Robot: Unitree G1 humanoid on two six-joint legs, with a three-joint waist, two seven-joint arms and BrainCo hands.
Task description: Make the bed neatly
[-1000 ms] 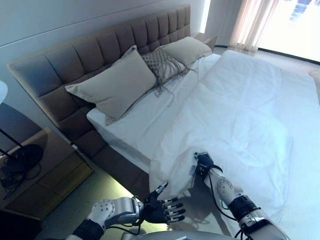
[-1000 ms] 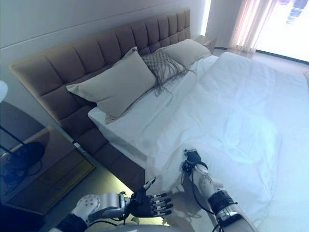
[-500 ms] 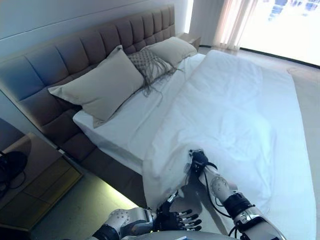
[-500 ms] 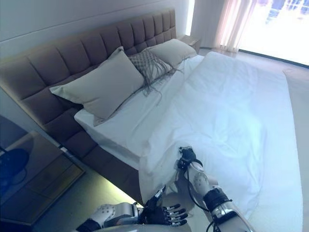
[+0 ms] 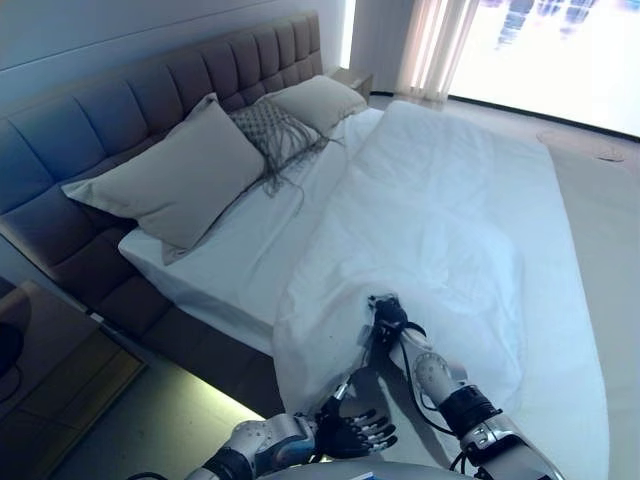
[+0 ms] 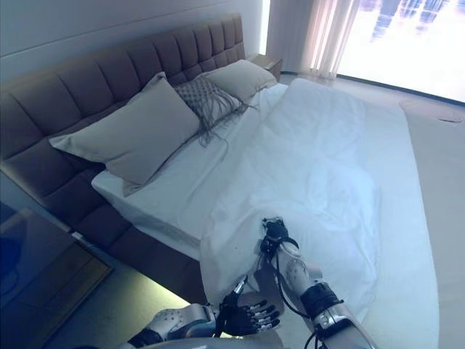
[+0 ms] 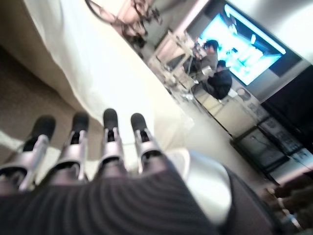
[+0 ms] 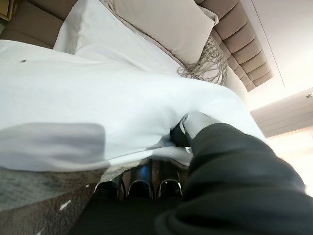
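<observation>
A white duvet (image 5: 450, 220) covers most of the bed, with its near corner hanging over the side. My right hand (image 5: 388, 318) is shut on the duvet's edge near that corner. In the right wrist view its fingers (image 8: 142, 181) curl under the cloth (image 8: 73, 98) and the thumb presses on top. My left hand (image 5: 352, 430) is open and empty, low beside the bed under the hanging corner. In the left wrist view its fingers (image 7: 78, 142) are straight, with the duvet (image 7: 98, 63) past them. A bare white sheet (image 5: 230, 250) shows between duvet and pillows.
A large beige pillow (image 5: 170, 180), a fringed cushion (image 5: 270, 135) and a second pillow (image 5: 320, 98) lean on the padded headboard (image 5: 150, 90). A nightstand (image 5: 40, 370) stands at the near left, another (image 5: 352, 78) by the curtain (image 5: 425, 45). People (image 7: 217, 78) sit by a screen.
The camera has shifted, so the bed sits further left in the picture. My left hand has come closer under the hanging duvet corner. My right hand keeps its hold.
</observation>
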